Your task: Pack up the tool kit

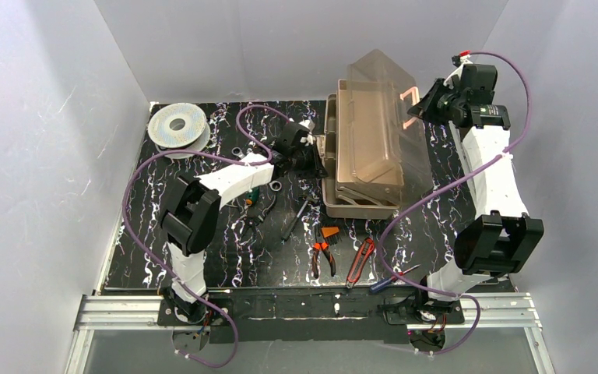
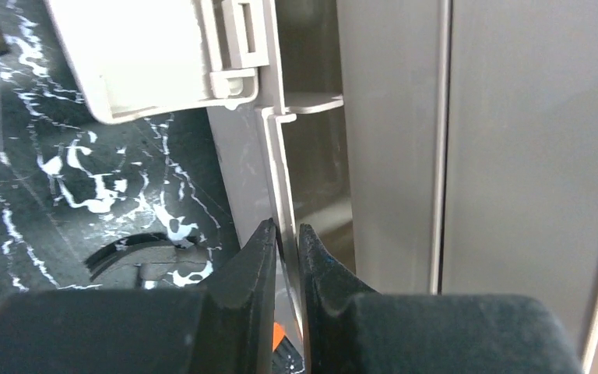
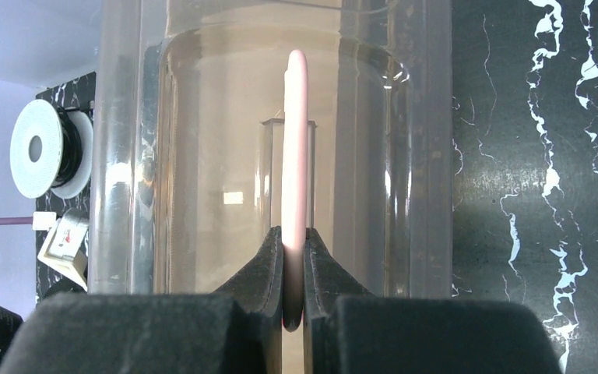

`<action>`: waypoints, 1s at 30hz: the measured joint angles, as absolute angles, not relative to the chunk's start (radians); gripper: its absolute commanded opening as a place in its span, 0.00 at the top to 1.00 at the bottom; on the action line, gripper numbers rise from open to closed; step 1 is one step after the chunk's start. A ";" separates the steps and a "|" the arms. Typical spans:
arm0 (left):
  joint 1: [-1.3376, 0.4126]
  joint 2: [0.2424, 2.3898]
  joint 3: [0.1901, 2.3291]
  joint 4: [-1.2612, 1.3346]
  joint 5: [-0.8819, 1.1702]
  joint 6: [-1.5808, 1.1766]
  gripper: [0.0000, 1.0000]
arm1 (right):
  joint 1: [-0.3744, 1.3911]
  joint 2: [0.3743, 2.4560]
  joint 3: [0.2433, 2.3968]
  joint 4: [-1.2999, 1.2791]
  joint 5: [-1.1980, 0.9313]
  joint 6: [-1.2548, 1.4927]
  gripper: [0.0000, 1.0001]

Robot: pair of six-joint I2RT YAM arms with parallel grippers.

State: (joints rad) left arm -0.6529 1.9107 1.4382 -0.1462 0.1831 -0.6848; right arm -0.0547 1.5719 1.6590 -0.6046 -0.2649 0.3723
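The tool kit [image 1: 362,195], a large beige box, stands right of the mat's middle with its smoky clear lid [image 1: 381,93] raised. My right gripper [image 1: 430,105] is shut on the lid's pinkish handle [image 1: 414,101]. In the right wrist view the handle [image 3: 296,140] runs up from between the fingers of the gripper [image 3: 294,238], with the lid [image 3: 202,156] behind it. My left gripper [image 1: 315,160] is at the box's left side. In the left wrist view this gripper [image 2: 286,234] pinches a thin upright beige rim [image 2: 275,164] of the box.
A grey wire spool [image 1: 177,126] sits at the far left corner. Loose tools lie in front of the box: orange-handled pliers [image 1: 323,245], red cutters [image 1: 360,261], a screwdriver [image 1: 393,278], a dark hammer [image 1: 296,220], and metal rings [image 1: 276,185].
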 measured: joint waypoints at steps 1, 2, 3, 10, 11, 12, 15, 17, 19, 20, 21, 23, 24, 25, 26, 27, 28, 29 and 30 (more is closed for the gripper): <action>-0.648 1.902 1.428 -0.144 0.175 -0.680 1.00 | -0.056 1.568 1.653 -0.601 -0.266 0.377 0.99; -0.641 1.891 1.415 -0.139 0.168 -0.674 1.00 | -0.057 1.564 1.648 -0.600 -0.267 0.382 0.99; -0.631 1.881 1.402 -0.133 0.163 -0.669 1.00 | -0.058 1.559 1.641 -0.598 -0.269 0.390 0.99; -0.492 1.760 1.264 -0.143 0.149 -0.614 1.00 | -0.061 1.532 1.588 -0.597 -0.253 0.408 0.99; -0.471 1.742 1.248 -0.150 0.144 -0.606 1.00 | -0.065 1.534 1.570 -0.596 -0.244 0.405 0.99; -0.455 1.726 1.234 -0.155 0.138 -0.597 1.00 | -0.069 1.537 1.547 -0.597 -0.238 0.403 0.99; -0.428 1.688 1.197 -0.157 0.116 -0.576 1.00 | -0.078 1.547 1.500 -0.591 -0.245 0.412 0.99; -0.423 1.667 1.168 -0.137 0.106 -0.569 1.00 | -0.080 1.541 1.479 -0.573 -0.254 0.420 0.99; -0.425 1.646 1.138 -0.115 0.100 -0.567 1.00 | -0.079 1.534 1.464 -0.552 -0.260 0.424 0.89; -0.426 1.636 1.122 -0.104 0.098 -0.566 1.00 | -0.079 1.531 1.458 -0.547 -0.260 0.426 0.83; -0.426 1.628 1.109 -0.095 0.097 -0.566 1.00 | -0.079 1.530 1.455 -0.545 -0.260 0.429 0.76; -0.426 1.616 1.090 -0.076 0.097 -0.565 1.00 | -0.078 1.530 1.452 -0.546 -0.249 0.430 0.64; -0.426 1.612 1.081 -0.065 0.097 -0.565 1.00 | -0.078 1.530 1.451 -0.552 -0.227 0.424 0.59; -0.425 1.609 1.074 -0.057 0.097 -0.565 1.00 | -0.079 1.530 1.450 -0.561 -0.199 0.417 0.55; -0.425 1.606 1.068 -0.053 0.098 -0.566 1.00 | -0.082 1.530 1.449 -0.571 -0.173 0.413 0.50; -0.425 1.602 1.061 -0.047 0.098 -0.566 1.00 | -0.085 1.529 1.449 -0.580 -0.150 0.409 0.46; -0.424 1.596 1.053 -0.039 0.098 -0.567 1.00 | -0.087 1.525 1.449 -0.587 -0.130 0.407 0.44; -0.424 1.590 1.043 -0.029 0.098 -0.568 1.00 | -0.091 1.520 1.449 -0.595 -0.109 0.405 0.42; -0.424 1.585 1.036 -0.021 0.098 -0.568 1.00 | -0.095 1.513 1.449 -0.602 -0.092 0.402 0.39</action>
State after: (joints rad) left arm -0.4244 1.5854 1.0356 -0.0211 0.0978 -0.5685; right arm -0.0955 1.5131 1.4494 -0.6020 -0.0921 0.4022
